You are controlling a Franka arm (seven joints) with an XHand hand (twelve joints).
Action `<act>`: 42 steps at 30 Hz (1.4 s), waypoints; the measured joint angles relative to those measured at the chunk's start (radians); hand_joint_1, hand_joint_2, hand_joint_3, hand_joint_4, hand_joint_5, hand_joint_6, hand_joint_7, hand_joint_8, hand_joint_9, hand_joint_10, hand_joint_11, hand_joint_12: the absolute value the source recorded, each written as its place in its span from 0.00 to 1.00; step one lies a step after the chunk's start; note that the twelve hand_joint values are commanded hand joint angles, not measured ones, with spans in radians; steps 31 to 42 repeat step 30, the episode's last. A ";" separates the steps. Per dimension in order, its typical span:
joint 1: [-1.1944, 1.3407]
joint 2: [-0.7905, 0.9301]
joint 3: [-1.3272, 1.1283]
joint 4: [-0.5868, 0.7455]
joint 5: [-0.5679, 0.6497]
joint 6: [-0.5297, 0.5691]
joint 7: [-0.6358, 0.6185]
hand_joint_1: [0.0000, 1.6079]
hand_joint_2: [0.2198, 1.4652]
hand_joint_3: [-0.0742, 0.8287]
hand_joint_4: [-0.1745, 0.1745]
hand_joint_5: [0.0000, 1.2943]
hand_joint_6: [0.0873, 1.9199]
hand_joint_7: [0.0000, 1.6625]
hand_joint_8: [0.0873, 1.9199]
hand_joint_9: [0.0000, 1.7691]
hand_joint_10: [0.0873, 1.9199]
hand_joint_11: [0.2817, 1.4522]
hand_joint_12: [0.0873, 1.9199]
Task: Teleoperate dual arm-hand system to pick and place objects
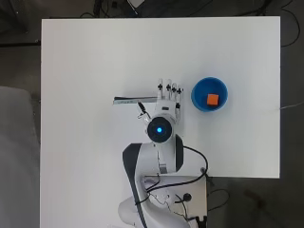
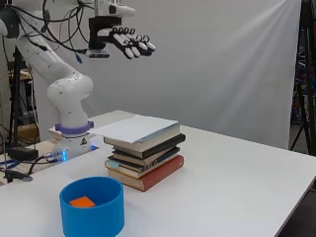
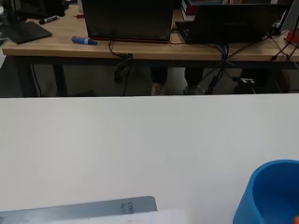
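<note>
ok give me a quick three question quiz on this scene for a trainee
1. True or false: the orange block lies inside the blue bowl.
2. Where is the robot hand?
A. high above the stack of books
B. resting on the table
C. inside the bowl
3. Fill in: the robot hand's fingers are straight and hold ____.

Key: 1 true; 2 A; 3 nothing
</note>
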 joint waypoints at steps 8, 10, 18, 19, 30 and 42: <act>-0.131 -0.108 0.197 -0.184 0.129 -0.042 -0.044 0.00 0.59 0.09 0.79 0.16 0.00 0.16 0.00 0.24 0.00 0.18 0.00; -0.148 -0.124 0.203 -0.209 0.152 -0.047 -0.076 0.00 0.59 0.09 0.80 0.17 0.00 0.16 0.00 0.24 0.00 0.17 0.00; -0.164 -0.124 0.194 -0.215 0.160 -0.048 -0.084 0.00 0.62 0.10 0.83 0.19 0.00 0.18 0.00 0.24 0.00 0.16 0.00; -0.165 -0.123 0.193 -0.214 0.159 -0.049 -0.087 0.00 0.62 0.10 0.83 0.19 0.00 0.18 0.00 0.24 0.00 0.16 0.00; -0.190 -0.071 0.166 -0.210 0.153 -0.026 -0.141 0.00 0.61 0.08 0.82 0.21 0.00 0.20 0.00 0.26 0.00 0.16 0.00; -0.190 -0.071 0.166 -0.210 0.153 -0.026 -0.141 0.00 0.61 0.08 0.82 0.21 0.00 0.20 0.00 0.26 0.00 0.16 0.00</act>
